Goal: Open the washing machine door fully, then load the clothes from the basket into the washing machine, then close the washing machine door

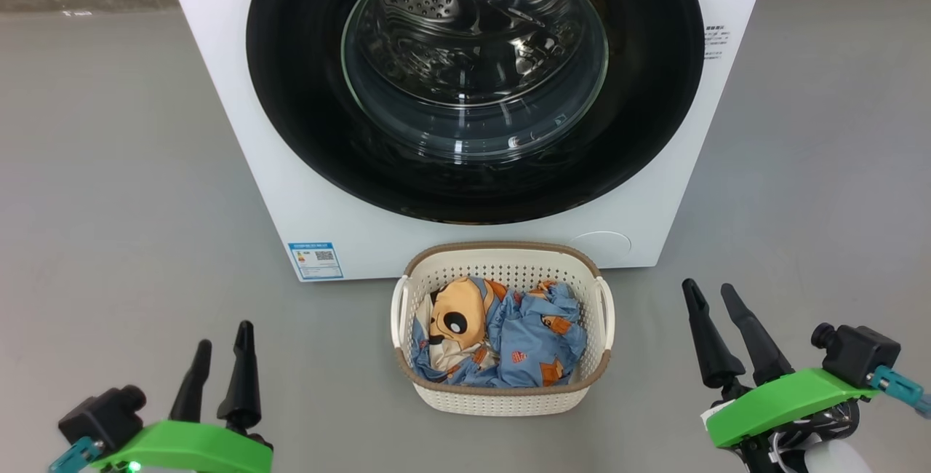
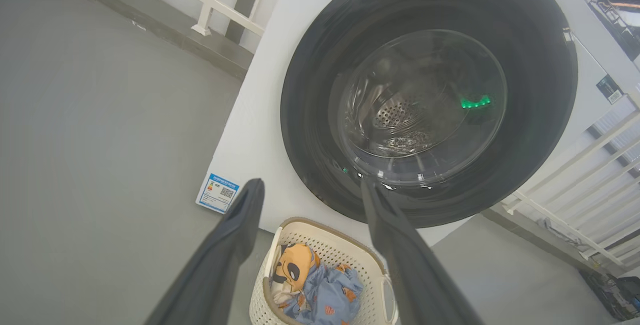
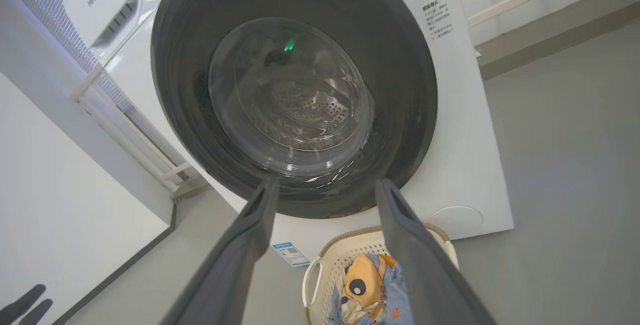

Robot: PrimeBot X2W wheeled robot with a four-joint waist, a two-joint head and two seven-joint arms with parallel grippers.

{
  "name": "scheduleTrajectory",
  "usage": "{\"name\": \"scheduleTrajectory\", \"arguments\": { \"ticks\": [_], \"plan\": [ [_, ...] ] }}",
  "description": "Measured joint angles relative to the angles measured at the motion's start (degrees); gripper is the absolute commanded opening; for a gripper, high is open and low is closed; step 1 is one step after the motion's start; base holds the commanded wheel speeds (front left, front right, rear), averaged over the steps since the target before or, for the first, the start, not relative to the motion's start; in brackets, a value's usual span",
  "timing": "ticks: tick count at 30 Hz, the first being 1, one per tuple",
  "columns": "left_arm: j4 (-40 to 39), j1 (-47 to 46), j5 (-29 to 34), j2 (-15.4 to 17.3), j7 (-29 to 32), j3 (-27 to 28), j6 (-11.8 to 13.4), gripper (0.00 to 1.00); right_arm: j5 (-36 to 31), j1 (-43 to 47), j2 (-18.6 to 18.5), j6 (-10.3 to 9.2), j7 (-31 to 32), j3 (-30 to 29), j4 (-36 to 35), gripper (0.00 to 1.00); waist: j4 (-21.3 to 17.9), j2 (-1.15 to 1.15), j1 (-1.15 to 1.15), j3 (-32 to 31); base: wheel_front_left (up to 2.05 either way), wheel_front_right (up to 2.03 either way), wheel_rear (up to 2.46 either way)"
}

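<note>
Washing machine door [image 1: 473, 189]: shut, behind basket [image 1: 502, 396]. Left gripper [image 1: 225, 336], right gripper [image 1: 708, 287]: flanking basket, spread, empty. Risk: swinging door clips basket.

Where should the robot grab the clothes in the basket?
Probably best: pinch the crumpled blue folds of the clothes from straight above. The ridges give something to close on, and the basket walls block every side but the open top.

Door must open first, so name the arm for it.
Right, marginally: the right gripper sits nearer the closed door than the left gripper; both are open and empty. Handle side unclear, so a weak call.
</note>
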Motion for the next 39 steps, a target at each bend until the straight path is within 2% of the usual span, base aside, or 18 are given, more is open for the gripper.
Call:
{"name": "scheduleTrajectory", "arguments": {
  "ticks": [4, 21, 33, 39],
  "plan": [
    [0.1, -0.3, 4.6, -0.2, -0.9, 0.1, 0.1, 1.00, -3.4, -0.5, 0.1, 0.00, -0.7, -0.3, 1.9, 1.00, 0.1, 0.00, 0.00, -0.1, 0.00, 0.00, 0.00],
    [1.3, -1.3, 16.7, -0.6, -3.6, 0.2, -0.2, 1.00, -17.9, -2.3, 0.9, 0.00, -3.3, -0.9, 5.9, 1.00, 0.2, 0.00, 0.00, -0.2, 0.00, 0.00, 0.00],
    [1.4, -1.6, 23.9, -0.8, -5.6, 0.0, -0.5, 1.00, -25.3, -3.2, 0.8, 0.01, -5.3, 0.3, 6.5, 1.00, 0.4, 0.00, 0.00, -0.6, 0.00, 0.00, 0.00],
    [1.4, -1.6, 25.8, -0.8, -6.3, -0.1, -0.5, 1.00, -26.5, -3.4, 0.5, 0.01, -5.7, 0.5, 6.7, 1.00, 0.3, 0.00, 0.00, -0.7, 0.00, 0.00, 0.00]
  ]
}}
